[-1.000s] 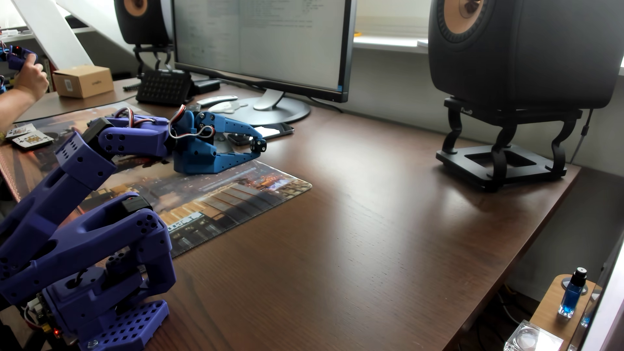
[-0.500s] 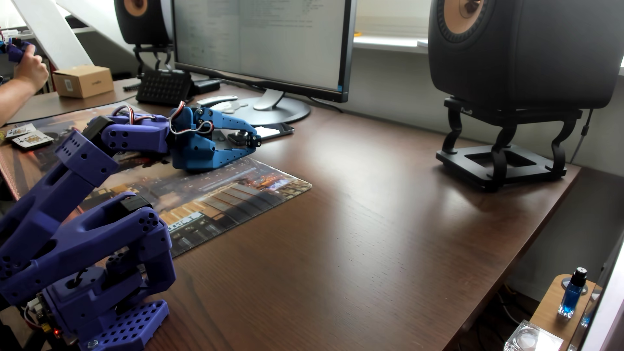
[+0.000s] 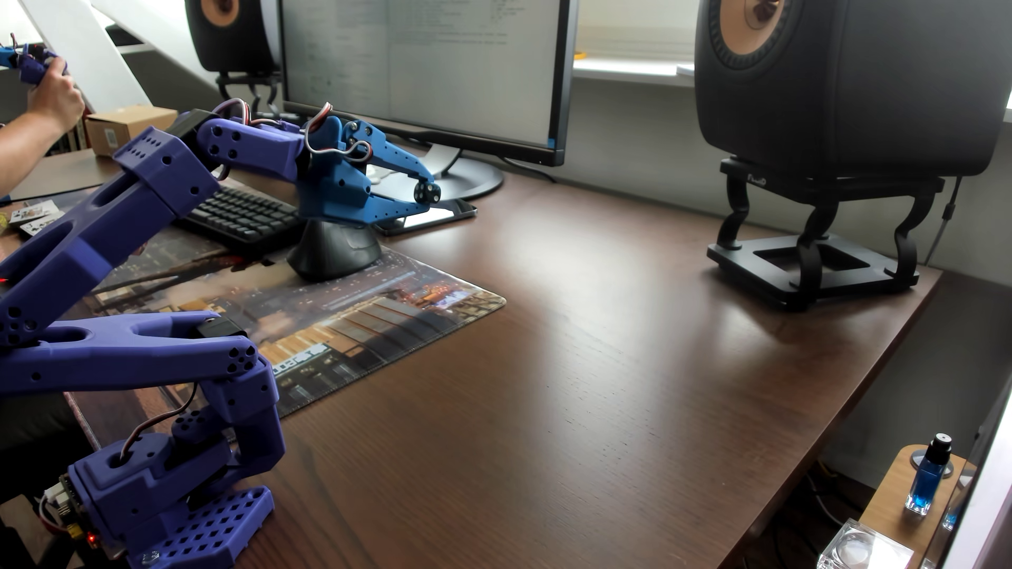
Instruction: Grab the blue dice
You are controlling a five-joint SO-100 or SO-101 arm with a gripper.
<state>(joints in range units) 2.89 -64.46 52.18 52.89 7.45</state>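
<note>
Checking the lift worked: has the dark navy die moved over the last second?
Yes. The dark navy die, pinched in the blue hand, has risen: it now sits level with the grey monitor base, clear of the brown desk.

A big monitor (image 3: pixel 421 65) on a brown desk (image 3: pixel 575 383), a black speaker (image 3: pixel 854 82) on a stand (image 3: pixel 810 262), a keyboard (image 3: pixel 241 216), a picture mat (image 3: pixel 356 323), a small blue bottle (image 3: pixel 925 481), a cardboard box (image 3: pixel 118 128)

no readable text, monitor (image 3: pixel 427 71) print too small
</note>
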